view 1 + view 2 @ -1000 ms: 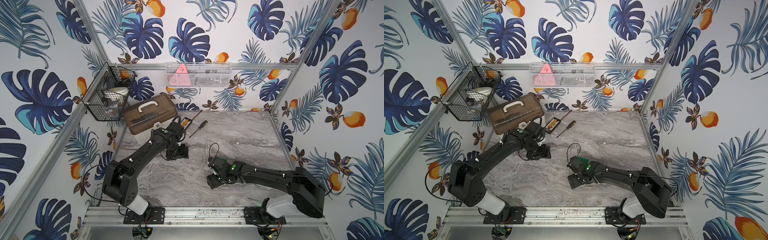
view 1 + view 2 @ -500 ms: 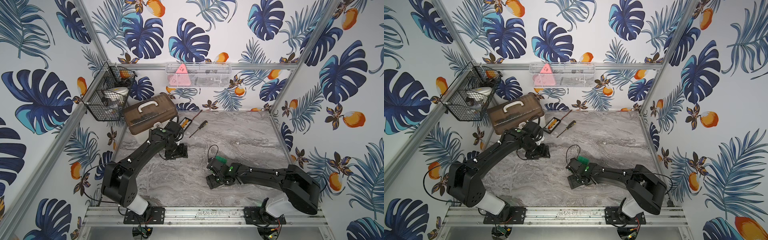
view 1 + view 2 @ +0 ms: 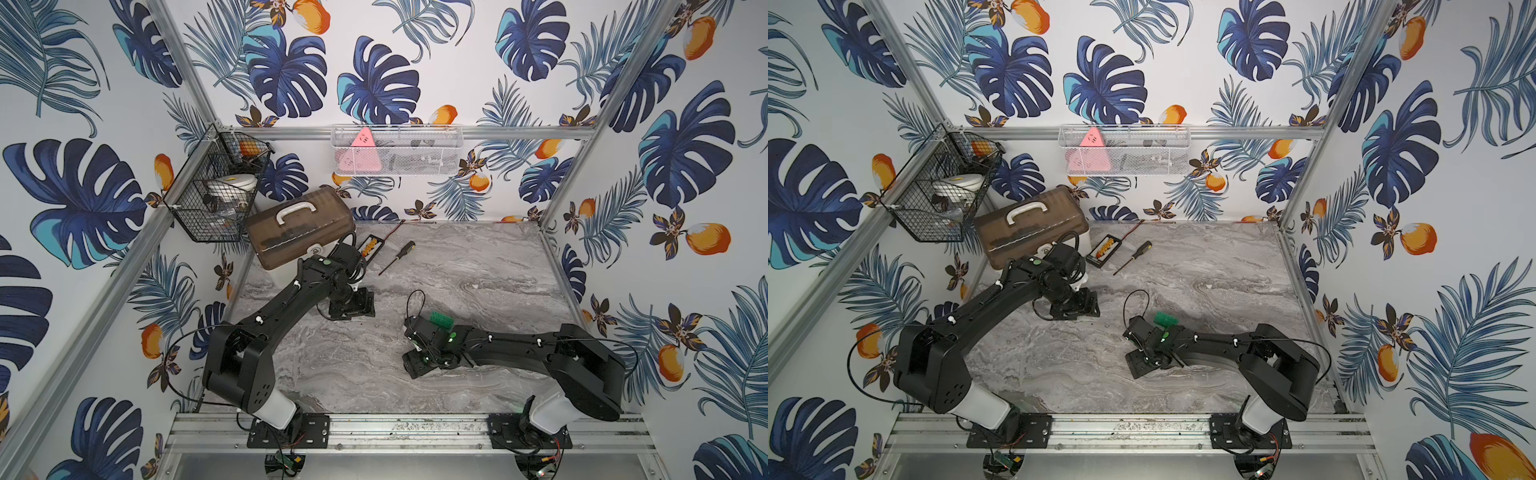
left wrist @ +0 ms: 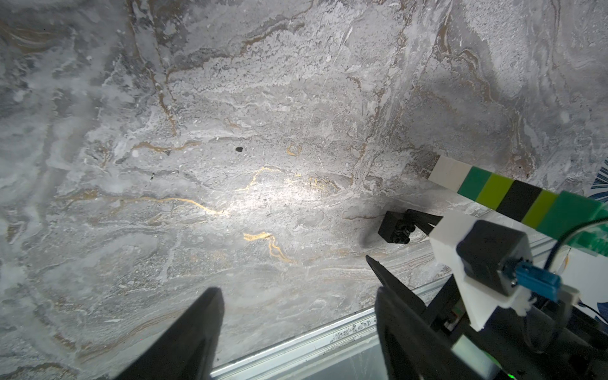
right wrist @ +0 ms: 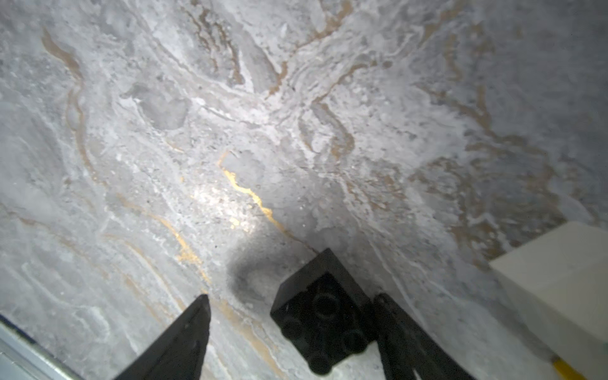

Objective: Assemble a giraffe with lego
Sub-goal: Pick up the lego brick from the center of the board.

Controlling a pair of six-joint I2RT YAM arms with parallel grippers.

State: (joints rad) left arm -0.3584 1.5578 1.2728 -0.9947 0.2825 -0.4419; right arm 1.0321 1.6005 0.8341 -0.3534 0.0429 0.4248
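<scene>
Plainly, left claw [image 4: 292, 279] spread empty, right claw [image 5: 292, 296] released, black brick [image 5: 324, 316] between its jaws, giraffe [image 4: 513, 197] beside.

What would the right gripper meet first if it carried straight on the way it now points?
Most likely the small black studded plastic brick: it already lies between the right gripper's open jaws, close against one. Past it is only grey marbled tabletop, though depth is unclear.

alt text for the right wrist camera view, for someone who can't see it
A small black brick with four studs lies on the grey marbled table between the open fingers of the right end effector, close against one finger with a gap to the other. A white block with a sliver of yellow sits at the frame's edge.
</scene>
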